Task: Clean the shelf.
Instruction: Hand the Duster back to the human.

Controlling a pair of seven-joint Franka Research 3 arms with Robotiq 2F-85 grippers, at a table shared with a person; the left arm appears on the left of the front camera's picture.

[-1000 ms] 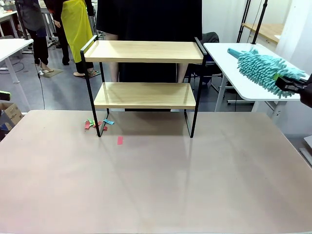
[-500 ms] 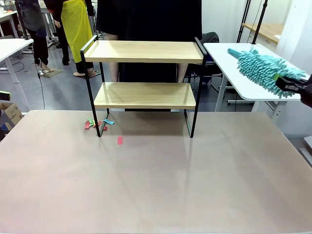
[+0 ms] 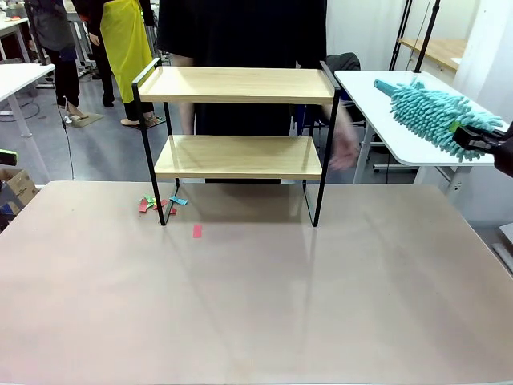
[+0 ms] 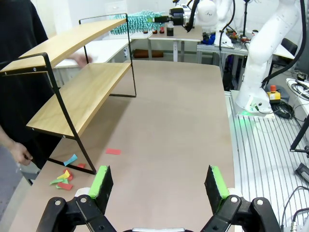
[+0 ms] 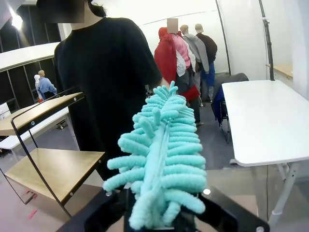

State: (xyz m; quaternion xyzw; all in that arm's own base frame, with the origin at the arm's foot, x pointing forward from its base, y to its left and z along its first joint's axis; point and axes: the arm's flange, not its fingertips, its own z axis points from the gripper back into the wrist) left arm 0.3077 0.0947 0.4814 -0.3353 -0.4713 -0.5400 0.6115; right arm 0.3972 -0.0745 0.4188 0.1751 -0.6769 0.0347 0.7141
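Beyond the wide beige-pink tabletop [image 3: 256,305], the floor [image 3: 104,152] is grey-blue and smooth. A white rectangular side table [image 3: 385,120] on pale metal legs stands at the right, with a light wooden bench [image 3: 439,50] against the white wall [image 3: 361,24] behind it. Another white desk [image 3: 18,79] sits at far left, above a brown cardboard box [image 3: 18,189].

Shelf [image 3: 237,120] at the table's [image 3: 256,305] far edge, person [image 3: 240,32] behind it; paper scraps [image 3: 160,204] by its left legs; duster [image 3: 433,112] raised at right.
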